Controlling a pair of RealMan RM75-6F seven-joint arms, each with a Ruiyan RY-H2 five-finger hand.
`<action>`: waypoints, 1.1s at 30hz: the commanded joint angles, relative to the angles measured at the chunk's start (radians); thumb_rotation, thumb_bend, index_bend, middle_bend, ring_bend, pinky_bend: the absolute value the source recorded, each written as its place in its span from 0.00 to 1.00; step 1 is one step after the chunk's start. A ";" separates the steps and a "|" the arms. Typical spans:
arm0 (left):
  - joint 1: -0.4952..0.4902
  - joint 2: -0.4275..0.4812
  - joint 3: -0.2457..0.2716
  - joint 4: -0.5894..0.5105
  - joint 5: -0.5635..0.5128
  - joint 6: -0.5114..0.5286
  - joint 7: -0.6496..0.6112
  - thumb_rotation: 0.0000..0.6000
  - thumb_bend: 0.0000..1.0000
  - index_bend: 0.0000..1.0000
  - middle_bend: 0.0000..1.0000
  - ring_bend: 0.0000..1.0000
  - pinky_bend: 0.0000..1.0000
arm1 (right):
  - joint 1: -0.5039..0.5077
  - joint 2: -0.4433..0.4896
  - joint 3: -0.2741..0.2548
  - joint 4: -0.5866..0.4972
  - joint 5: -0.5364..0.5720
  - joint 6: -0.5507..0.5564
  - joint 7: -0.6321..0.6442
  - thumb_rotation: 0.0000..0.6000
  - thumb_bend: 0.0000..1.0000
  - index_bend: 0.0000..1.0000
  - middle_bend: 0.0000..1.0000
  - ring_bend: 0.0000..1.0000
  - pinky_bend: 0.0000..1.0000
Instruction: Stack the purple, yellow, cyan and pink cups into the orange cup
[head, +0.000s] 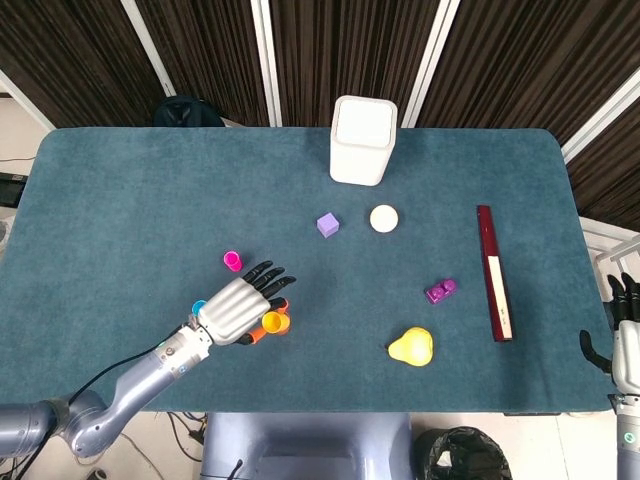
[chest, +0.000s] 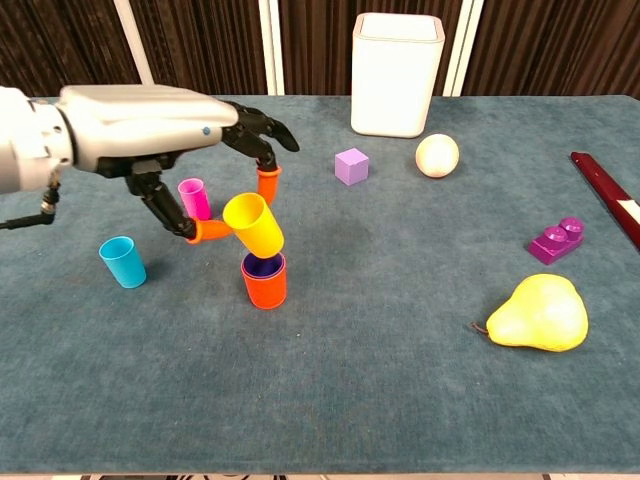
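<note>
- While it hangs above the table, the left hand (chest: 150, 125) pinches the small yellow plastic cup (chest: 254, 224) between orange-tipped fingers (chest: 267, 182), tilted, just over the orange plastic cup (chest: 265, 281) with the purple cup nested inside.
- The pink plastic cup (chest: 193, 198) and cyan plastic cup (chest: 123, 262) stand apart on the blue felt table (chest: 380, 390).
- The right hand (head: 625, 345) sits at the table's edge; whether it is spread cannot be told.

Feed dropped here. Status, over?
Left hand holds yellow cup tilted above orange cup. Right hand idle at table edge. Nothing blocking.
</note>
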 joint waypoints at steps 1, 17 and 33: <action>-0.012 -0.021 -0.007 0.024 -0.024 -0.014 0.009 1.00 0.33 0.42 0.09 0.00 0.00 | -0.001 0.001 0.002 0.001 0.002 0.003 0.001 1.00 0.42 0.04 0.00 0.04 0.02; -0.018 -0.083 0.020 0.101 -0.043 -0.016 0.054 1.00 0.33 0.42 0.09 0.00 0.00 | -0.001 -0.002 0.006 0.009 0.013 -0.002 -0.003 1.00 0.42 0.04 0.00 0.04 0.02; -0.023 -0.072 0.046 0.056 -0.123 0.011 0.197 1.00 0.25 0.11 0.07 0.00 0.00 | -0.007 0.001 0.015 -0.001 0.028 0.010 -0.003 1.00 0.42 0.04 0.00 0.04 0.02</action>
